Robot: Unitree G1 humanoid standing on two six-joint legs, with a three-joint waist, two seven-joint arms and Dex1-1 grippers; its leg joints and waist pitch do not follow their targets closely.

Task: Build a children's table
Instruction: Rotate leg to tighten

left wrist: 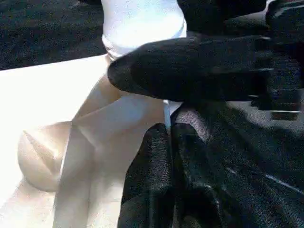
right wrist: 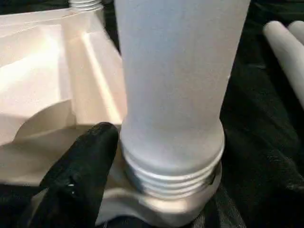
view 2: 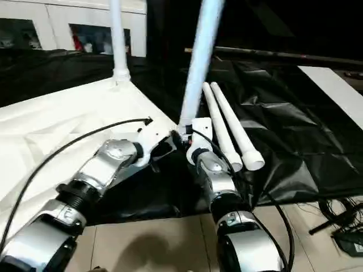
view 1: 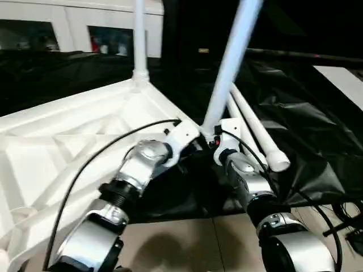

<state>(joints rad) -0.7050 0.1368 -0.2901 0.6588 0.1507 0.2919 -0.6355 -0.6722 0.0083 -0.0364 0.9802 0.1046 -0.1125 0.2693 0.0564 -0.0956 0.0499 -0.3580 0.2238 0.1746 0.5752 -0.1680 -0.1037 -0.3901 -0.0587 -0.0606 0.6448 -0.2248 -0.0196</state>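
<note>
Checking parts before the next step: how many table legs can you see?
4. One upright leg stands in the tabletop's far corner; one tilted leg sits at the near corner by the grippers; two loose legs lie side by side on the black cloth.

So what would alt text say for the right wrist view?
A white table leg, seen close up, stands with its threaded end in a corner socket of the upturned white tabletop. One black finger of the right gripper lies beside the leg's base; two loose legs rest on black cloth.
</note>
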